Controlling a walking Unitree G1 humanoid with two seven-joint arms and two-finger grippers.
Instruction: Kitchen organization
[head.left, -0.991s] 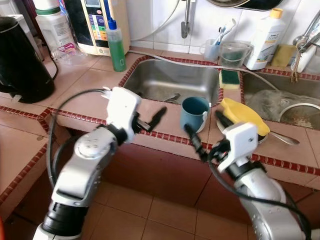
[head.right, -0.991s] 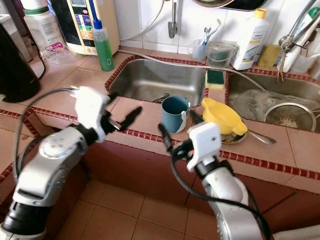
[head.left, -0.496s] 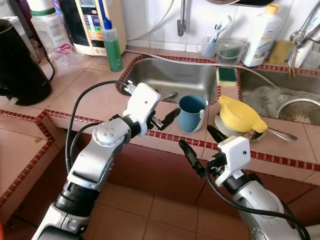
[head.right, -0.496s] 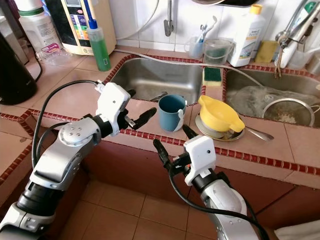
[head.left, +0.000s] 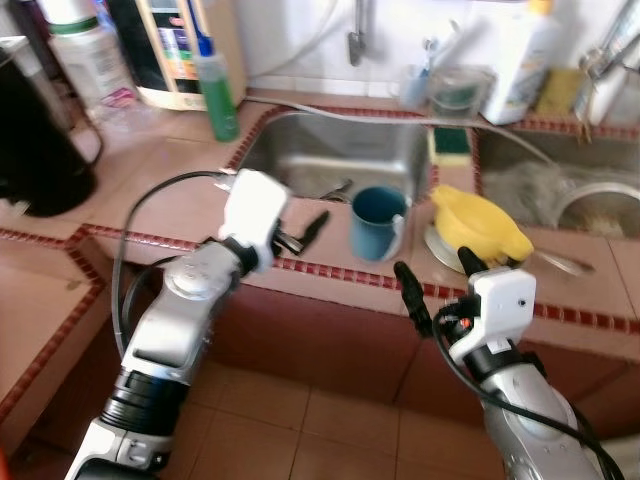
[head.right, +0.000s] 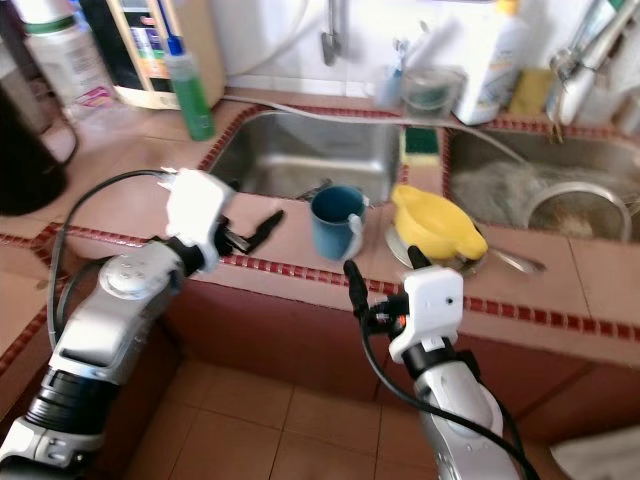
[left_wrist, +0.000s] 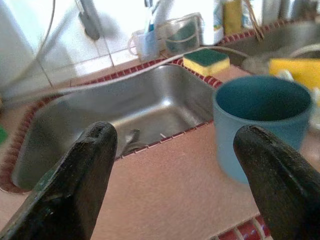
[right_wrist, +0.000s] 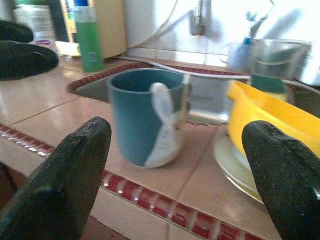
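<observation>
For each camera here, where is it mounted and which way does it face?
Left and right eye views: on the head, looking down at the tiled counter, sinks and both silver arms.
Left wrist view: along the open left gripper toward the steel sink and blue mug.
Right wrist view: along the open right gripper at the mug and yellow bowl.
Shared: all four show the blue mug.
</observation>
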